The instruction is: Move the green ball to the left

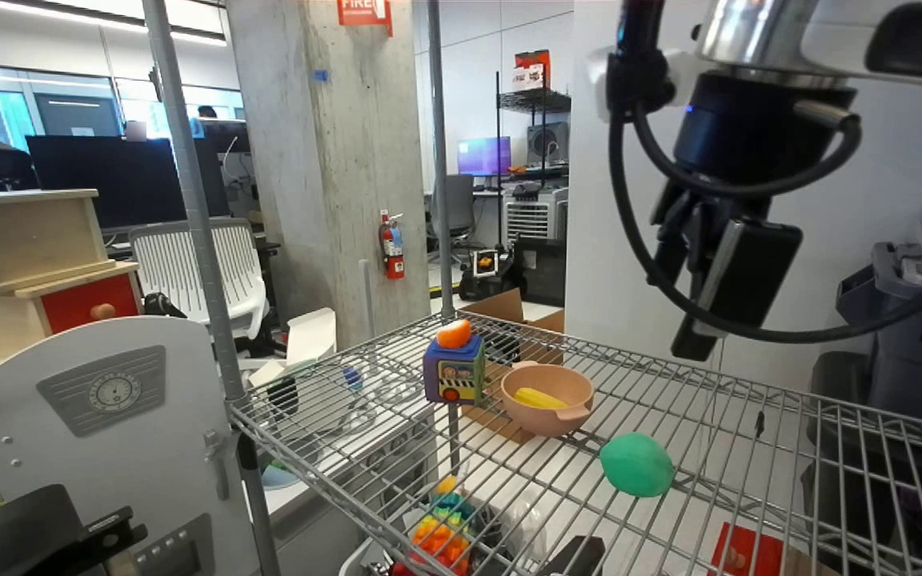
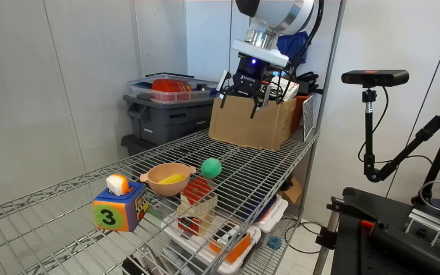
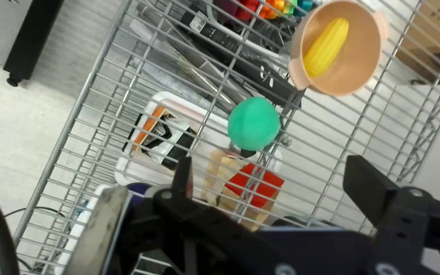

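Observation:
The green ball (image 1: 637,465) is smooth and teal-green and rests on the wire shelf. It also shows in an exterior view (image 2: 211,168), beside the bowl, and in the wrist view (image 3: 254,123), above the middle. My gripper (image 2: 238,107) is open and empty, raised well above the shelf and apart from the ball. It also hangs at the upper right of an exterior view (image 1: 689,320). In the wrist view the fingers (image 3: 269,164) are wide apart with only shelf wires and things below between them; the ball lies beyond the fingertips.
The orange-tan bowl (image 1: 537,418) holding a yellow piece (image 2: 171,178) stands near the ball. The multicoloured block toy (image 2: 118,208) with an orange-white piece (image 2: 117,185) on top stands past the bowl. A cardboard box (image 2: 248,122) and shelf posts (image 1: 197,200) are obstacles.

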Robot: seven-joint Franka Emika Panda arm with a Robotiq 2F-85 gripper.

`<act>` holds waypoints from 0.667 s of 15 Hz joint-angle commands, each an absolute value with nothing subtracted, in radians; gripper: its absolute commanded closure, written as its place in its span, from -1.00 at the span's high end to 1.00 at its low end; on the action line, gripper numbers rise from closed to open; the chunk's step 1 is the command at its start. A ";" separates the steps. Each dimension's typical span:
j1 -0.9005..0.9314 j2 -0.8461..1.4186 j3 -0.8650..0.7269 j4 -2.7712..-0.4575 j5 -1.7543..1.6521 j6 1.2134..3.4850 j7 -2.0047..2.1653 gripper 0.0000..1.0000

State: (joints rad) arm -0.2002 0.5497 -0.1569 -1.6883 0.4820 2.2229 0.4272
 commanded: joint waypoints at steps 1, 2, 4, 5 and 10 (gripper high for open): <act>-0.227 0.724 -0.192 -1.441 0.448 2.086 0.629 1.00; -0.227 0.765 -0.195 -1.388 0.441 2.036 0.684 1.00; -0.233 0.831 -0.200 -1.285 0.429 1.950 0.806 1.00; -0.231 0.865 -0.193 -1.235 0.429 1.906 0.871 1.00; -0.223 1.031 -0.157 -0.994 0.428 1.800 1.129 1.00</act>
State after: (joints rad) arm -0.2201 0.9120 -0.1775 -1.1853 0.4510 1.8725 0.9856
